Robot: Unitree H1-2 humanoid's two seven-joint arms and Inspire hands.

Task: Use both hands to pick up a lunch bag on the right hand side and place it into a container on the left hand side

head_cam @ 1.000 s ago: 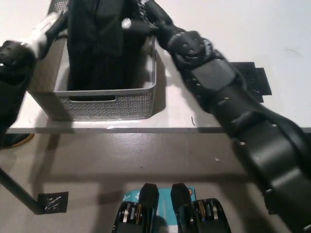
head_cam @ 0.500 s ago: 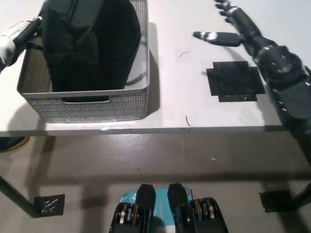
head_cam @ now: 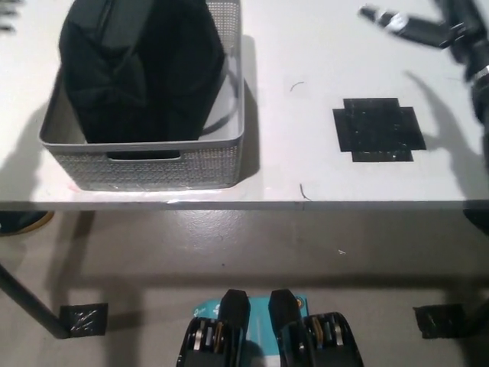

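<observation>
My right hand (head_cam: 428,27) is no longer at the lunch bag (head_cam: 141,69); a second ago it reached into the container (head_cam: 176,164) against the bag's top, and now it is lifted away at the upper right edge of the head view, fingers spread, holding nothing. My left hand (head_cam: 8,11) has let go too and shows only as a blurred sliver in the top left corner. The bag now sits alone in the container, touched by neither hand.
</observation>
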